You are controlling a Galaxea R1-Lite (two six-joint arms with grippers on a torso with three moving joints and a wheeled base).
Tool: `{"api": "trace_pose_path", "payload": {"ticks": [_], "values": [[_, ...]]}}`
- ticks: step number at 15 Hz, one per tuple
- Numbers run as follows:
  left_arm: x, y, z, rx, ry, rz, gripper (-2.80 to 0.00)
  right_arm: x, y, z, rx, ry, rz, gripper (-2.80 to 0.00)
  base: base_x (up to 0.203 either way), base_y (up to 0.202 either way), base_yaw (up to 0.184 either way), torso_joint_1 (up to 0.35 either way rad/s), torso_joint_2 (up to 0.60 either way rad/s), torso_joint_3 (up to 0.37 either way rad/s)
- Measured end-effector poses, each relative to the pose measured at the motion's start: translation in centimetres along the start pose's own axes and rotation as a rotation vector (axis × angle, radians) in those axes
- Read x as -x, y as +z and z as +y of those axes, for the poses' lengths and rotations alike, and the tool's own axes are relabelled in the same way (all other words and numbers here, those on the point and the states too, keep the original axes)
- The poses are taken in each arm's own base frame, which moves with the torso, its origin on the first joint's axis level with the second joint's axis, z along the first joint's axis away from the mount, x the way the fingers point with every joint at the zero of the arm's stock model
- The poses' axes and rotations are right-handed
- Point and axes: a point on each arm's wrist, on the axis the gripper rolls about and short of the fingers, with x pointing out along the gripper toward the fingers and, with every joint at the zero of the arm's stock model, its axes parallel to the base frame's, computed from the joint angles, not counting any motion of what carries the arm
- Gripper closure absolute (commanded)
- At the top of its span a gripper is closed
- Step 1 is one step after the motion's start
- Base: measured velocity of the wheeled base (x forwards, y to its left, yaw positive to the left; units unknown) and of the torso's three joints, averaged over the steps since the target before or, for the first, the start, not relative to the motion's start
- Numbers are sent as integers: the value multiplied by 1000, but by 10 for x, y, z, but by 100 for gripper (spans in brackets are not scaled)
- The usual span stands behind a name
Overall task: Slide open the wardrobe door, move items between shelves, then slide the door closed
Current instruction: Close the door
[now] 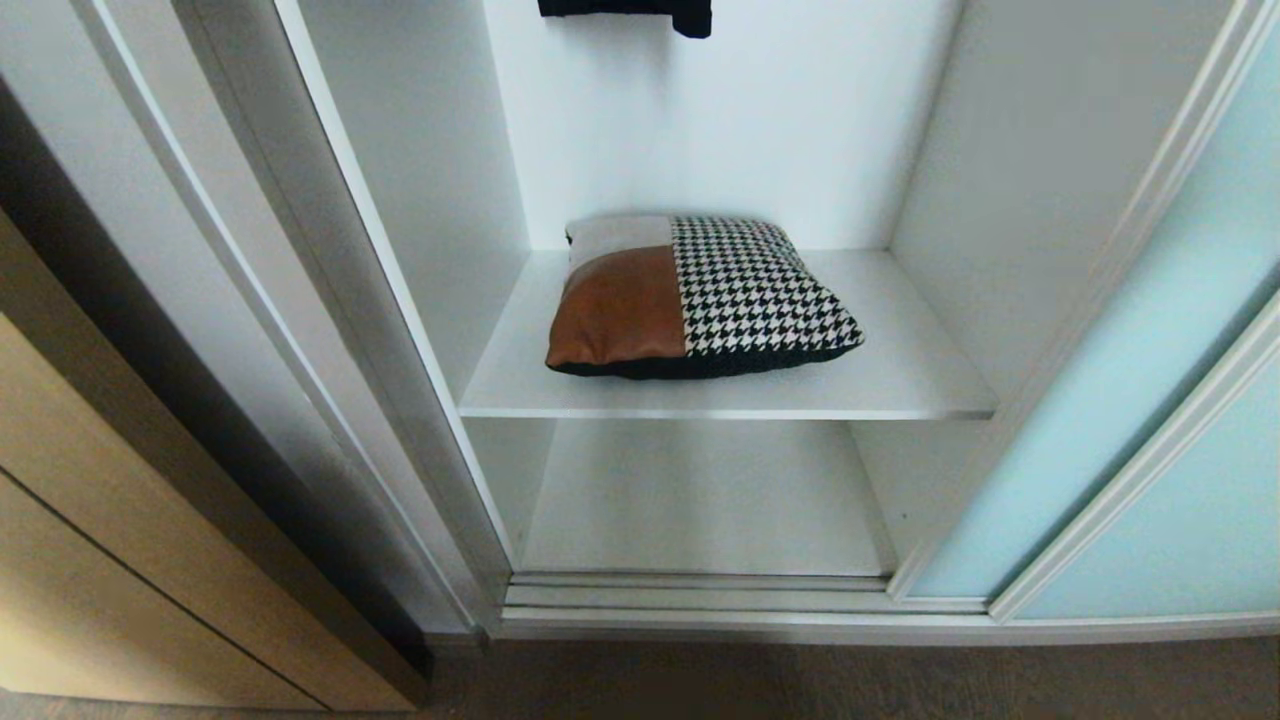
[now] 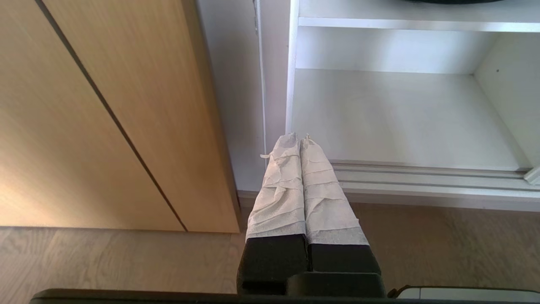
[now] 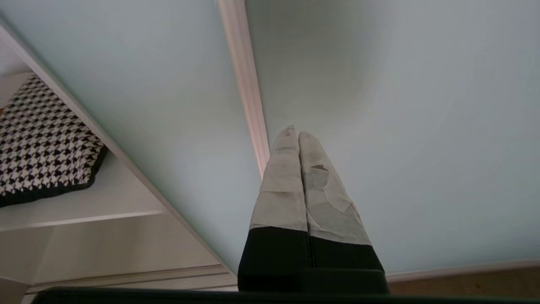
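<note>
**Wardrobe open, cushion waiting on the upper shelf**

The wardrobe stands open in the head view. The door, a pale aqua glass panel in a thin silver frame, is at the right side, and the opening is at the left of it. Inside there are two white shelves. The upper shelf carries the cushion; the lower shelf is bare. At the far left a wooden cabinet stands near the wardrobe frame. A dark cloth hangs at the top of the opening.

The cushion lies flat, a little left of the middle of its shelf and closer to the back wall than to the front edge. It is almost square, so no long axis is clear. It does not touch the side walls.

The right gripper is in front of the door glass, with its two taped fingers pressed together and nothing between them. From it, the cushion lies to the left, past the door frame and further inside. The left gripper is low, near the floor and the bottom track, also pressed together and empty; the lower shelf is just beyond it.

In my judgement the right arm is the nearer one to the cushion, and the next move is to bring it left into the opening.

No brand, label or writing can be read.
</note>
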Motion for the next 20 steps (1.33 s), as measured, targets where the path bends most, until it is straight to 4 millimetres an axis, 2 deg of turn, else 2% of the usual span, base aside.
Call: {"api": "trace_pose_path", "payload": {"ticks": [7,10,15,20], "values": [[0,0,0,0,0,0,0,-9,-31,-11,-29,31,19,0,0,0,0,0,0,0],[0,0,0,-1,0,0,0,-13,-43,-9,-22,143,22,0,0,0,0,0,0,0],[0,0,0,0,0,0,0,-24,-40,-12,38,217,-44,0,0,0,0,0,0,0],[0,0,0,0,0,0,0,-46,-39,-13,98,271,-97,0,0,0,0,0,0,0]]}}
